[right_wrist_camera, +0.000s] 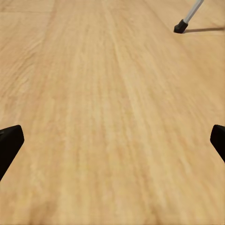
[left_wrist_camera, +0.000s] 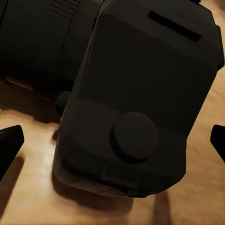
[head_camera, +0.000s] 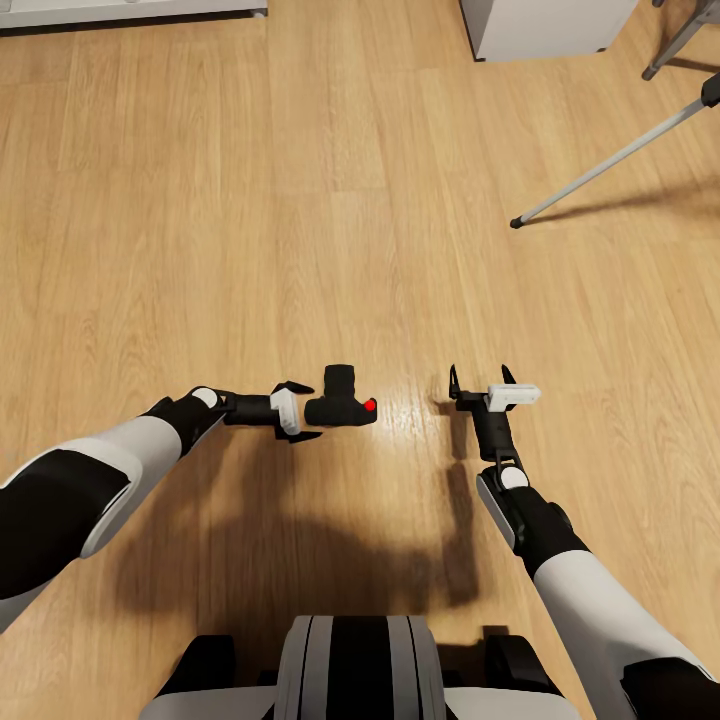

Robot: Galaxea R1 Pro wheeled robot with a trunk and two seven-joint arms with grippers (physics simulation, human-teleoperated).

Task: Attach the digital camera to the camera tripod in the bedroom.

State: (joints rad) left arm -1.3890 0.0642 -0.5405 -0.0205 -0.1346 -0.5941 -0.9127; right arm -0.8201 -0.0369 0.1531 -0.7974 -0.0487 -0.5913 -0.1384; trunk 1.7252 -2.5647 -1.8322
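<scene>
Head view: your left gripper [head_camera: 303, 411] is spread wide with the digital camera [head_camera: 340, 400] just off its fingertips on the wood floor [head_camera: 300, 220]; whether they touch, you cannot tell
Head view, right: your right gripper [head_camera: 481, 376] is spread over bare boards, the camera tripod [head_camera: 610, 165] leg well off toward the far right edge
Left wrist view: camera body [left_wrist_camera: 140, 93] looms close between the parted fingertips [left_wrist_camera: 9, 143]
Right wrist view: open planks ahead, tripod foot [right_wrist_camera: 180, 26] far off, fingertips [right_wrist_camera: 9, 140] wide apart

Both pincers [head_camera: 302, 411] [head_camera: 481, 378] spread wide, low.
</scene>
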